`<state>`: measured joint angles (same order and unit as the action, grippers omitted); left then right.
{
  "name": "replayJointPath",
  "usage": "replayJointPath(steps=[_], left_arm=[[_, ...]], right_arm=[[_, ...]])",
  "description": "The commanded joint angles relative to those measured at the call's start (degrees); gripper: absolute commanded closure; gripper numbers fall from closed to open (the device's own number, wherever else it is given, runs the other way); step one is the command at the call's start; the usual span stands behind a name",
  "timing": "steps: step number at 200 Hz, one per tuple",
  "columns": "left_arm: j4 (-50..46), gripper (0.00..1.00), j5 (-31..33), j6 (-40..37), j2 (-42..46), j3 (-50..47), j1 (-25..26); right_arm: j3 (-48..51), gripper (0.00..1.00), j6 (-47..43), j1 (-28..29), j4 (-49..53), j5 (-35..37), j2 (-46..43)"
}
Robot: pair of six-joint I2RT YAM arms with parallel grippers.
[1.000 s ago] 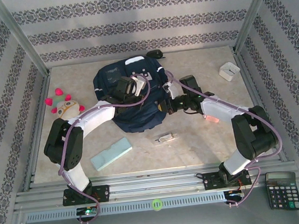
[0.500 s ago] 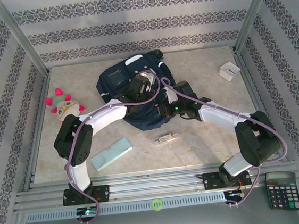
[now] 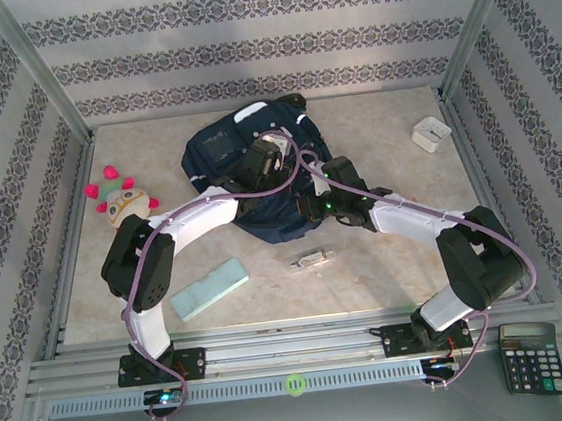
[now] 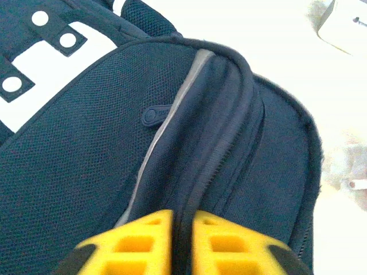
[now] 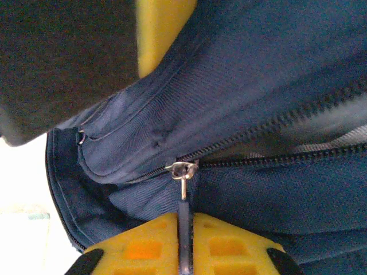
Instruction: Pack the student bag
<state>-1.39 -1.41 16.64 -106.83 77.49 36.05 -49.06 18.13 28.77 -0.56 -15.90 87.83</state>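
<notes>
the overhead view is bright, even and sharp, with only faint soft shadows on the pale beige desk [image 3: 388,272]. from the left wrist the desk behind the large navy-blue fabric backpack [image 4: 86,149] glares white and the near yellow jaws blur. from the right wrist the metal zip pull [image 5: 182,171] is crisp, the jaws and dark upper-left corner unfocused.

A plush toy [image 3: 119,199], pink, green and white, lies at the left edge of the bench [image 3: 398,269]. A pale teal box [image 3: 209,288] lies at an angle near the front, with a small clear plastic packet to its right. A white box [image 3: 431,133] sits far right. A calculator [image 3: 528,343] rests off the bench, at the front right corner. A green ring [image 3: 295,381] sits on the front rail.
</notes>
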Motion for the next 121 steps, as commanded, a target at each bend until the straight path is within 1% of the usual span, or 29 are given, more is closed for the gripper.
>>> replayJointPath(steps=[1,11,25,34,40,57,70,85,96,104,121], left_arm=[[3.6,0.69,0.18,-1.06,0.87,1.89,0.2],[2.58,0.57,-0.12,-2.97,1.71,1.45,-0.32],[1.37,0.46,-1.47,-6.13,3.56,-0.37,-2.0],[0.94,0.4,-4.22,-8.23,5.05,-2.04,-3.74],[0.66,0.35,-6.62,-9.97,6.19,-3.13,-5.06],[-0.39,0.33,-14.39,-16.88,9.69,-6.99,-8.1],[-2.88,0.29,-18.04,-23.41,11.81,-8.91,-9.61],[-7.18,0.23,-19.48,-31.35,12.95,-9.73,-10.25],[-10.53,0.17,-20.76,-36.85,12.51,-9.45,-10.3],[-12.83,0.15,-21.11,-39.9,11.77,-8.96,-10.3],[-15.2,0.11,-20.48,-41.89,9.17,-7.42,-10.28]], right_arm=[[0.79,1.0,-1.62,0.84,-2.89,-0.05,0.52],[1.04,1.0,-2.04,0.71,-2.79,-0.09,0.01],[1.53,1.0,-2.4,0.04,-2.62,-0.65,-0.89],[1.77,1.0,-2.51,-0.7,-2.44,-1.3,-1.51],[1.85,1.0,-2.57,-1.26,-2.22,-2.0,-1.82],[1.71,1.0,-3.31,-2.45,-1.34,-3.26,-2.66],[1.46,1.0,-3.97,-3.23,-0.56,-4.23,-2.91],[0.94,1.0,-4.7,-3.85,0.49,-5.08,-2.84],[0.81,1.0,-5.03,-4.12,0.56,-5.58,-2.83],[0.81,1.0,-5.33,-4.18,0.56,-5.92,-2.6],[0.48,1.0,-5.32,-4.55,0.65,-6.3,-2.31]])
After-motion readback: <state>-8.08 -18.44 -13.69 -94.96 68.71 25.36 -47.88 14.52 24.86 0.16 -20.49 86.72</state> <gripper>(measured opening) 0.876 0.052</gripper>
